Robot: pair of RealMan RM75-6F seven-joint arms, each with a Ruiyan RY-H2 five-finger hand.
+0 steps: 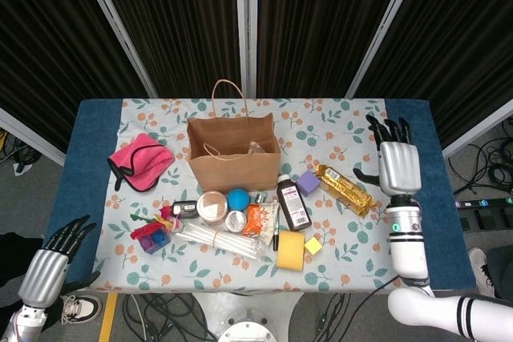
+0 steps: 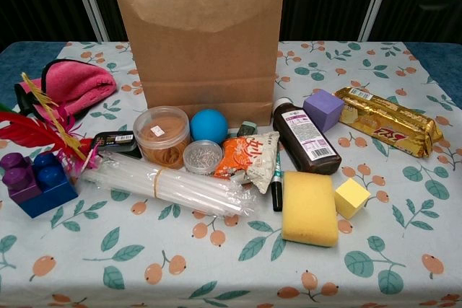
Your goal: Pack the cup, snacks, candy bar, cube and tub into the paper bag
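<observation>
The right hand (image 1: 398,167) hovers at the frame's right, fingers spread, holding nothing; the left hand (image 1: 50,262), lower left off the table, is likewise spread and empty. The floral cloth (image 1: 345,246) covers the table before dark curtains (image 1: 321,22). Centre stands the paper bag (image 1: 233,152); the candy bar (image 1: 345,188) lies right, and the tub (image 1: 212,207) and snacks (image 1: 260,219) lie below the bag.
</observation>
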